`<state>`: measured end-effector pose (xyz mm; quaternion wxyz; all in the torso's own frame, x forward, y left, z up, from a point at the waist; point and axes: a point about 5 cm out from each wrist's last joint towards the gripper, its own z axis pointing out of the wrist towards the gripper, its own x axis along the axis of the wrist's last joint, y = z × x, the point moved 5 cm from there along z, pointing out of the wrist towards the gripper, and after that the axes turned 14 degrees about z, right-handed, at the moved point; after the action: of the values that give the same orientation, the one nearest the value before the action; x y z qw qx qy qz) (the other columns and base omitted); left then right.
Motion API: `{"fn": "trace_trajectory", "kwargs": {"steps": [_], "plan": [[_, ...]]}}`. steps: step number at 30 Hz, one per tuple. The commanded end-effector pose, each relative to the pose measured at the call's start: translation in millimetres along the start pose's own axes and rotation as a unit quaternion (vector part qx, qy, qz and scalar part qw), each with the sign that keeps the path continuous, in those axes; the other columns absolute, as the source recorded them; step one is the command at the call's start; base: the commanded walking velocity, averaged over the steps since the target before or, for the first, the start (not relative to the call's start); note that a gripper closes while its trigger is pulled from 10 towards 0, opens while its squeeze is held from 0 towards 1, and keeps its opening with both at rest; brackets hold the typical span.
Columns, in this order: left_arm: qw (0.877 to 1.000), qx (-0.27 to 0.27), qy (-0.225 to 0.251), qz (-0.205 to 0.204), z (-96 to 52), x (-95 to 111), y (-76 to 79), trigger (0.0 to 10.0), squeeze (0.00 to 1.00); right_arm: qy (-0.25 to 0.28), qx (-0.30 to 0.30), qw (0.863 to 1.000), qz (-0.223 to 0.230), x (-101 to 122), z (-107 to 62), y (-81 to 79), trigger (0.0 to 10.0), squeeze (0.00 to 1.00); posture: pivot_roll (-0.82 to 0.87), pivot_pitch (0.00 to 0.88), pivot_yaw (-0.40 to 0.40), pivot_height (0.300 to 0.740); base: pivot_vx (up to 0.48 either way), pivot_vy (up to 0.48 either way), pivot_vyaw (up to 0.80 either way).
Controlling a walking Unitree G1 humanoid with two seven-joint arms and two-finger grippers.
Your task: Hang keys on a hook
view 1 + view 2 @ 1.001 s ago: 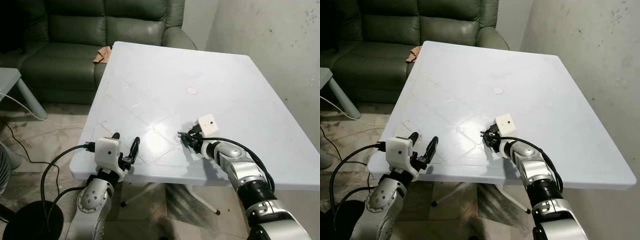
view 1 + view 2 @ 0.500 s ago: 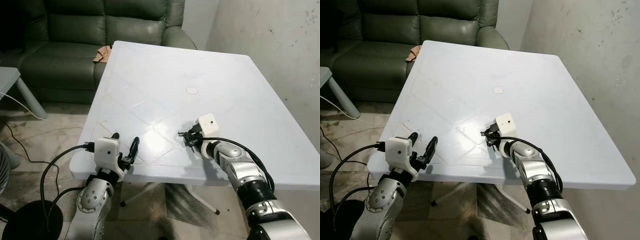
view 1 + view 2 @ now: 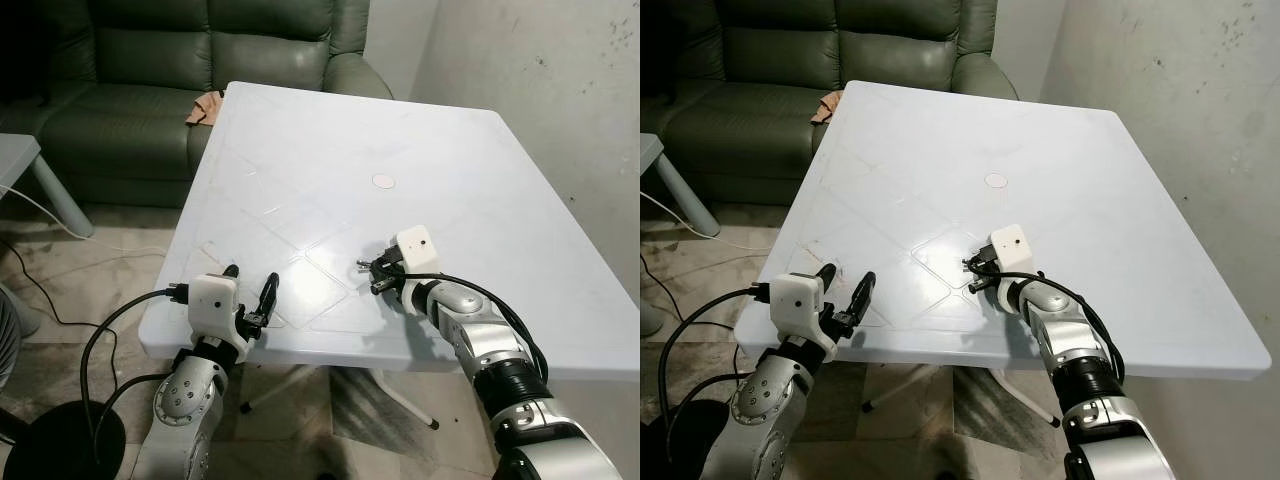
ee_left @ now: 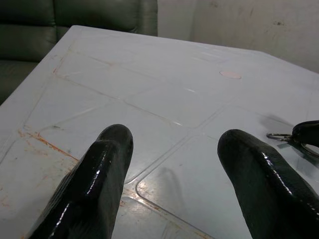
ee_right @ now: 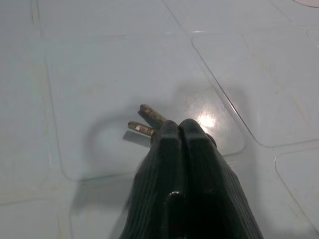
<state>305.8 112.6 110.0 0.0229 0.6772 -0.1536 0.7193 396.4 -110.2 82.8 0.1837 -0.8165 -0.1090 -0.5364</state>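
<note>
Fingers (image 5: 182, 144) of the right gripper (image 3: 375, 277) pinch the keys (image 5: 147, 122) just above the desk (image 3: 330, 150), apparently for carrying to a hook, while the left gripper (image 3: 252, 298) waits spread.

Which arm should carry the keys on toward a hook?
The right. The right gripper is shut on the keys just above the white table, while the left gripper is open at the near edge, holding nothing.
</note>
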Motion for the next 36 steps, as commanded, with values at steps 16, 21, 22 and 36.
{"fn": "trace_trajectory", "kwargs": {"steps": [16, 21, 22, 36], "plan": [[1.0, -0.001, 0.004, -0.001, -0.5, 3.0, 1.9, 10.0, 0.0, 0.052, 0.029, 0.997, 0.039, 23.9, 0.0, -3.6, 10.0, 1.0, -0.02, 0.061, -0.12, 0.74, 0.0, 0.0, 0.0], [1.0, 0.0, 0.004, -0.001, -0.4, 2.8, 1.5, 10.0, 0.0, 0.049, 0.016, 0.998, 0.036, 21.6, 0.6, 0.6, 10.0, 1.0, -0.02, 0.061, -0.12, 0.74, 0.0, 0.0, 0.0], [1.0, 0.0, 0.004, -0.001, -0.4, 3.0, 1.5, 10.0, 0.0, 0.048, 0.016, 0.998, 0.034, 20.6, 0.2, 1.5, 10.0, 1.0, -0.02, 0.066, -0.119, 0.74, 0.0, 0.0, 0.0], [1.0, 0.004, 0.001, -0.005, -1.7, 2.0, 0.6, 10.0, 0.0, 0.021, 0.02, 1.0, -0.003, 6.4, -10.0, 19.5, 10.0, 1.0, -0.03, 0.081, -0.116, 0.74, 0.0, 0.0, 0.0]]}}
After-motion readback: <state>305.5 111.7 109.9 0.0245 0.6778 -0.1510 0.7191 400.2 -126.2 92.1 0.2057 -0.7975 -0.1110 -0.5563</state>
